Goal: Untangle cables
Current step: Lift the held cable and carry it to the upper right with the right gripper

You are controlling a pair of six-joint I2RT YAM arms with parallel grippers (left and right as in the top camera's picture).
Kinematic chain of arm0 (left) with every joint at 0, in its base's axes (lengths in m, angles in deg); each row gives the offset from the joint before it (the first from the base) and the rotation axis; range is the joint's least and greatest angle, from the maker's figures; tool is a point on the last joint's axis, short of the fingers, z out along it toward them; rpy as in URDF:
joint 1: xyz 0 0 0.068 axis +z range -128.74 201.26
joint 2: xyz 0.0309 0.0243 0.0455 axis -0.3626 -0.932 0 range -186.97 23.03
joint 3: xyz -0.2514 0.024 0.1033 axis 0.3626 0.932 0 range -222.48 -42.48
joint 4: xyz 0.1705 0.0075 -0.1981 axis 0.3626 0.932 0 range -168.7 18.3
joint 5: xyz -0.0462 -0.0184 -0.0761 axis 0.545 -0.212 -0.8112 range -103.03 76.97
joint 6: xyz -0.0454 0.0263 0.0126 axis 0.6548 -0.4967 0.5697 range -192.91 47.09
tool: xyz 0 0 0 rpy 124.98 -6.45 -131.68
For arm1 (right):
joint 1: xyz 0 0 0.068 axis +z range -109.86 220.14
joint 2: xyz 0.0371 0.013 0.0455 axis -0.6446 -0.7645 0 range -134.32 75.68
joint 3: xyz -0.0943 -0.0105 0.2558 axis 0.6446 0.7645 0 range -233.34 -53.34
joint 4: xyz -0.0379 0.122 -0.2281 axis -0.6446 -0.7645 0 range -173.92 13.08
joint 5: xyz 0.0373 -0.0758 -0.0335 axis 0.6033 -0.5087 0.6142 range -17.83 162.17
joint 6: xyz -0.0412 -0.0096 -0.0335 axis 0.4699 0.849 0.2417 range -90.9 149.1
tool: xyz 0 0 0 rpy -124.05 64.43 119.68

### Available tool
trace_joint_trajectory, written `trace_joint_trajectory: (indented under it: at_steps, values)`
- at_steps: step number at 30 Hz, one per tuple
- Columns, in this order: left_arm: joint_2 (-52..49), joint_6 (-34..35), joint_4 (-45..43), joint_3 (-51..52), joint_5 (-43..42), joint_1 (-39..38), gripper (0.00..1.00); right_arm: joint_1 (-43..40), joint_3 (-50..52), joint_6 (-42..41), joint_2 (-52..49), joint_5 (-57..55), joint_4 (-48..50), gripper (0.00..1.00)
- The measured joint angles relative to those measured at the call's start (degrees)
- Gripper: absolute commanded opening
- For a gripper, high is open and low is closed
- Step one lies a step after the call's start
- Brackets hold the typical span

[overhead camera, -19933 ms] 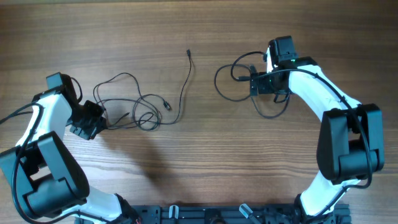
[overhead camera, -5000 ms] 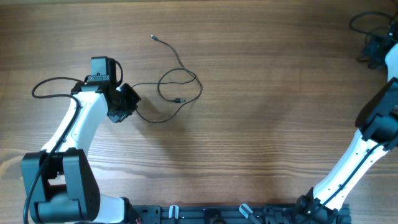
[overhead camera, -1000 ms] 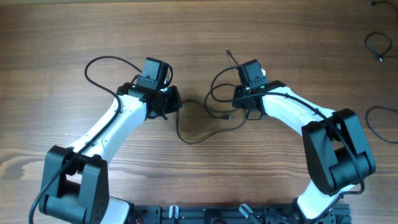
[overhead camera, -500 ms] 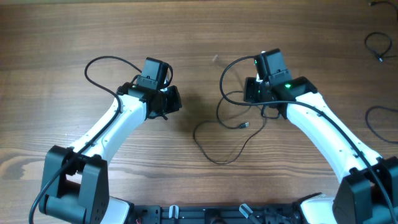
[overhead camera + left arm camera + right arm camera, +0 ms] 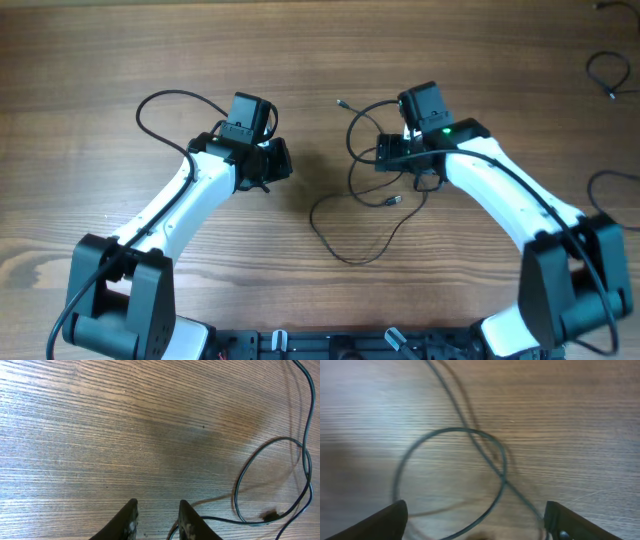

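Lying on brown wood-grain tabletop [image 5: 120, 40]: 1 thin black flexible cable [image 5: 236, 492], looped, centre, free of both grippers. Left gripper [image 5: 157, 520]: fingers slightly apart, empty; cable just to its right. Right gripper [image 5: 475, 520]: fingers wide apart, empty, directly above cable loop. 2 similar black cords [image 5: 589, 72], far right edge.

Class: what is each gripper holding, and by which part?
Nothing is held. The right gripper stands open over a cable loop; the left gripper has only table between its fingers.
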Motion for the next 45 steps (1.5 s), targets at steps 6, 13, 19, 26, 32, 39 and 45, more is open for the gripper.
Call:
trace_joint_trajectory:
  at_steps: [6,13,19,26,32,39,45]
  values:
    - [0.0,0.0,0.0,0.0,0.0,0.0,0.31,0.0,0.1,2.0,-5.1,-1.3,2.1,0.82]
    - [0.0,0.0,0.0,0.0,0.0,0.0,0.33,0.0,0.1,2.8,-8.5,2.1,0.1,0.68]
    - [0.0,0.0,-0.1,0.0,0.0,0.0,0.32,0.0,0.1,2.9,-9.2,2.4,-0.6,0.09]
    - [0.0,0.0,0.1,0.0,0.0,0.0,0.34,-0.3,-0.8,2.0,-9.8,3.3,-1.7,0.05]
    - [0.0,0.0,0.6,0.0,0.0,0.0,0.33,-3.0,-10.9,1.9,-10.3,7.5,-10.7,0.04]
    - [0.0,0.0,1.0,0.0,0.0,0.0,0.35,-8.4,-35.5,5.7,-3.8,4.2,-9.7,0.04]
    - [0.0,0.0,-0.1,0.0,0.0,0.0,0.35,-14.1,-45.3,12.4,1.7,-4.5,5.0,0.04]
